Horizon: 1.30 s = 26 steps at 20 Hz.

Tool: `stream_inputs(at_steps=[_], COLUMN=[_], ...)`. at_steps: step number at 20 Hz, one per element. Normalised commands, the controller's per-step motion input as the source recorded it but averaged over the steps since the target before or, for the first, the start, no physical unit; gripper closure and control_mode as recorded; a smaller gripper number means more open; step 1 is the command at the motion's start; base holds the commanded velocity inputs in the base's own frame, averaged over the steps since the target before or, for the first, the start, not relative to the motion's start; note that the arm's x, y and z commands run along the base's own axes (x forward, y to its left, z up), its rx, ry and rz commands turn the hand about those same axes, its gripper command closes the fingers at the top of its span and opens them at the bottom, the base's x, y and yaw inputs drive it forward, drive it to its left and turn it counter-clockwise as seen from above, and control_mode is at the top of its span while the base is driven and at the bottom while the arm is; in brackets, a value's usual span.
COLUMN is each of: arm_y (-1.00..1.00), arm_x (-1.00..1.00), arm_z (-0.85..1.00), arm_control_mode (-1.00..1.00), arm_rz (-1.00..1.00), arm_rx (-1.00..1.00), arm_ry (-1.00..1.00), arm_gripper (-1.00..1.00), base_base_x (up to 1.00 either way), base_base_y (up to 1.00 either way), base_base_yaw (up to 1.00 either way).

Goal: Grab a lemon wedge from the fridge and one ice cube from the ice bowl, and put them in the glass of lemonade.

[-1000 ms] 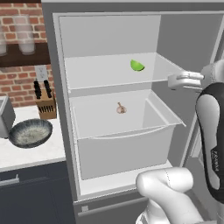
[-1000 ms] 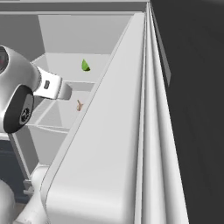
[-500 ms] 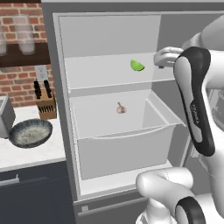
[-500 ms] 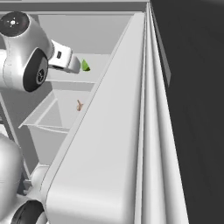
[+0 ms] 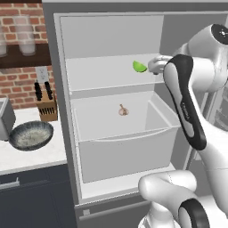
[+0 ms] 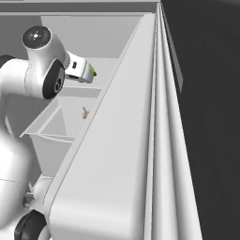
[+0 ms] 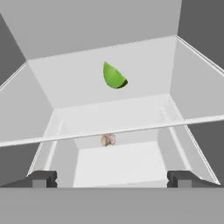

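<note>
brick wall and a pale surface [image 5: 31, 156] sit off to the side of the fridge [image 5: 111, 44], which stands open in front of me, its dark shell framing pale shelves and a deep drawer [image 5: 124, 151]. on that surface rests the ice bowl [image 5: 31, 135], dark and shallow with speckled contents, next to a knife block [image 5: 45, 107]; that part of the job is not yet begun.

my arm reaches in from the fridge's open side at shelf height. my claw [image 7: 111, 178] is spread wide and holds nothing; in the hand view its two tips stand far apart at the bottom, looking into the fridge over the shelf edge.

the lemon wedge [image 5: 139, 67] lies on the upper shelf, toward the back, just beside my wrist in the left base view. in the hand view the lemon wedge [image 7: 113, 75] sits above the centre line between my tips, well apart from them. below it, down in the drawer, lies a small beige bulb [image 7: 107, 139], which i should leave alone.

to do this step well, i judge i should advance along the shelf, bringing the wedge midway between my tips, keeping low enough to straddle it but clear of the shelf lip. it is tiny and curved, so closing off-centre could flick it away; i would close slowly on its thickest part.
</note>
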Motion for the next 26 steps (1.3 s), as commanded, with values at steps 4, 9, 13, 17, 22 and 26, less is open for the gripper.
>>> stream_inputs(at_steps=[4, 9, 13, 17, 22, 26], arm_y=[0.03, 0.04, 0.04, 0.00, 0.00, 0.00], arm_x=[0.53, 0.85, 0.48, 0.44, 0.21, 0.04], arm_z=[0.00, 0.00, 0.05, -0.17, -0.27, -0.25], arm_control_mode=[-1.00, -1.00, -1.00, -1.00, -1.00, -1.00], arm_rz=[0.06, 0.06, 0.03, 0.04, 0.05, 0.08], arm_rx=[-0.06, -0.12, -0.11, -0.01, 0.00, 0.00], arm_ry=[0.01, 0.11, 0.10, 0.04, 0.03, 0.00], arm_gripper=[-1.00, -1.00, -1.00, -1.00, -1.00, -1.00], base_base_x=[0.00, 0.00, 0.00, 0.00, 0.00, 0.00], base_base_y=[0.00, 0.00, 0.00, 0.00, 0.00, 0.00], base_base_yaw=[0.00, 0.00, 0.00, 0.00, 0.00, 0.00])
